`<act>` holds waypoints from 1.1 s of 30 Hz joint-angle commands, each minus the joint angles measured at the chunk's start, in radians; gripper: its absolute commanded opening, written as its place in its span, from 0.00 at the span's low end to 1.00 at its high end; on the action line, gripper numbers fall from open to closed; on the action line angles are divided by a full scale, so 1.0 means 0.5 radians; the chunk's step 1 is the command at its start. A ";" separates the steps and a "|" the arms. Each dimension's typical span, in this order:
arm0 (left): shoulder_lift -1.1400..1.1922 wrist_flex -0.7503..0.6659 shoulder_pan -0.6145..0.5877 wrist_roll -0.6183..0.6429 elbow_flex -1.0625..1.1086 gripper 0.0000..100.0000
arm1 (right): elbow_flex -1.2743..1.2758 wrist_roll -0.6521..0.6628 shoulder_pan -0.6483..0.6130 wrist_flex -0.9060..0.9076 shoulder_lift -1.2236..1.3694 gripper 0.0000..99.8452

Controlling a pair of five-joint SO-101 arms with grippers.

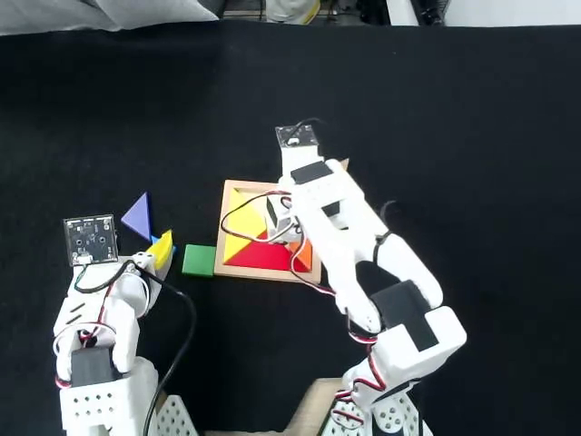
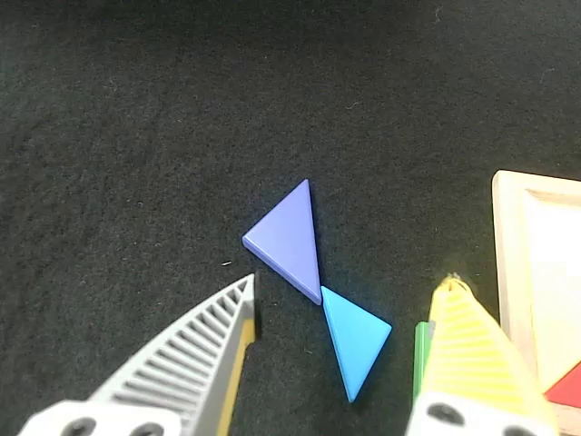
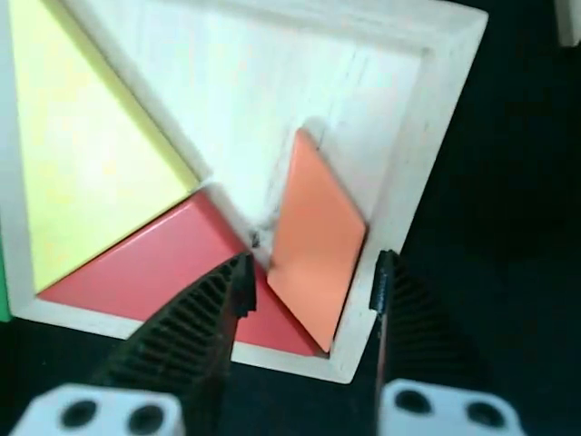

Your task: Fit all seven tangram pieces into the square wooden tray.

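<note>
1. High view: the square wooden tray (image 1: 221, 227) lies flat near the middle of the table (image 1: 454, 136), which is covered in black cloth.
2. A large yellow triangle (image 1: 241, 227) sits in the tray with its long side along the wall facing the left arm. Its apex points to the tray's centre.
3. A large red triangle (image 1: 263, 257) has its long side along the wall nearest the arms, and its apex also points to the centre.
4. An orange parallelogram (image 3: 313, 250) lies in the tray corner beside the red triangle. Its long axis runs roughly along the tray wall, and one end touches the red piece. Whether it sits fully flat cannot be told.
5. The right gripper (image 3: 313, 268) is over that corner, its fingers spread on either side of the orange piece. Contact cannot be made out.
6. A green square (image 1: 198, 260) rests on the cloth just beside the tray's outer wall.
7. A purple triangle (image 2: 289, 241) and a smaller blue triangle (image 2: 356, 336) lie on the cloth, meeting corner to corner in a line. In the high view the purple one points away from the arms.
8. The left gripper (image 2: 349, 289) hangs over the blue triangle, spread wide and holding nothing.
9. White fabric (image 1: 109, 11) lies along the table's far edge, and a pale board (image 1: 313, 404) sits between the arm bases.
</note>
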 commanded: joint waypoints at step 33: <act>-0.021 0.006 -0.005 -0.012 0.032 0.30 | -1.088 0.684 0.255 0.138 0.793 0.01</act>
